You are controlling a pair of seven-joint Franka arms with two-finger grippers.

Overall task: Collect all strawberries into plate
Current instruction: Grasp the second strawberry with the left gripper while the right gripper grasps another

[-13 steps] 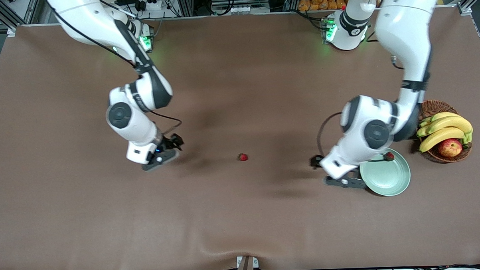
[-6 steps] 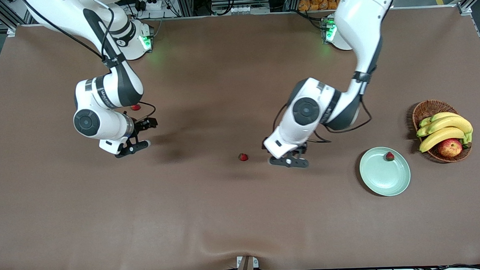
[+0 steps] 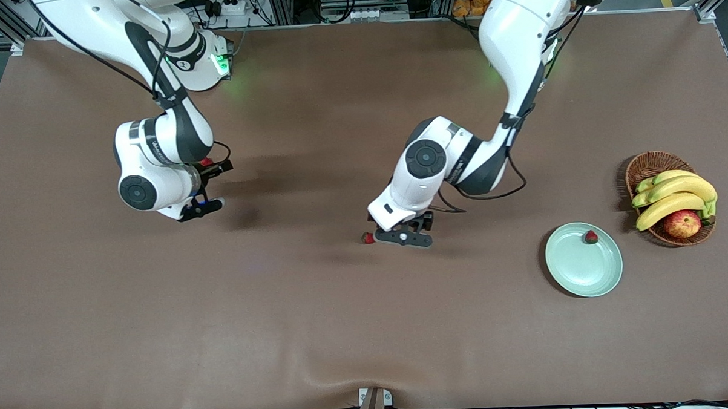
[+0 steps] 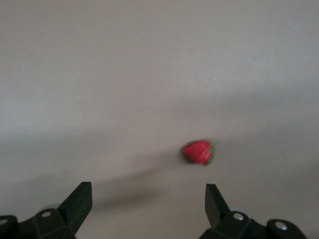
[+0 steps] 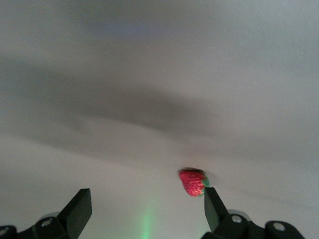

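One strawberry (image 3: 591,237) lies on the pale green plate (image 3: 584,275), near its rim. A second strawberry (image 3: 368,237) lies on the table's middle. My left gripper (image 3: 401,231) is still well above the table beside it, toward the left arm's end. In the left wrist view this berry (image 4: 198,152) lies just ahead of the open, empty left gripper (image 4: 147,199). A third strawberry (image 3: 206,162) shows partly beside my right gripper (image 3: 209,187), toward the right arm's end. In the right wrist view that berry (image 5: 192,182) lies at one fingertip (image 5: 213,201) of the open, empty right gripper (image 5: 146,204).
A brown wicker basket (image 3: 653,161) with bananas (image 3: 675,196) and a red-yellow apple (image 3: 682,223) stands beside the plate at the left arm's end. The brown table cover (image 3: 344,326) has a ripple near the front edge.
My left arm has swung from the plate to the middle strawberry, leaving one berry on the plate. My right arm has moved farther from the front camera to the third strawberry.
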